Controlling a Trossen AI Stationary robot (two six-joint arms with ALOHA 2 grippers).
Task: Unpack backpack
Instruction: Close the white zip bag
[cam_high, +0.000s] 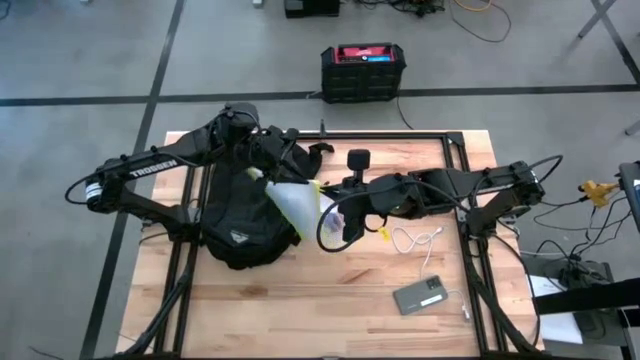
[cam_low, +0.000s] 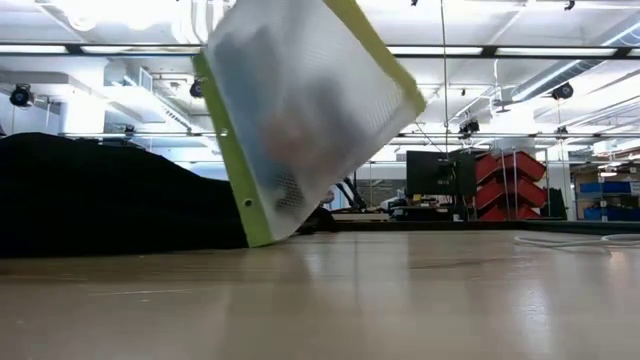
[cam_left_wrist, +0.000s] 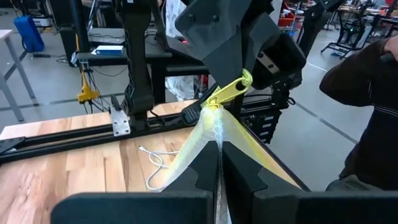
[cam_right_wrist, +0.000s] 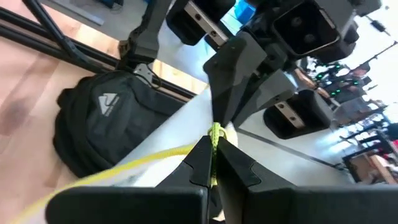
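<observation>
high: overhead, angled down | low: tabletop level | wrists: close; all share pouch (cam_high: 296, 203)

left claw (cam_high: 262, 176) clamped, right claw (cam_high: 322, 190) clamped, facing

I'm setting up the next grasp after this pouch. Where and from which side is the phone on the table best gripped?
The phone lies flat on the wood near the table's front edge, on the right arm's side, up against the white cable. It is probably best taken from straight above by the right gripper, fingers across its two long edges near the middle, since flat it offers no other faces.
</observation>
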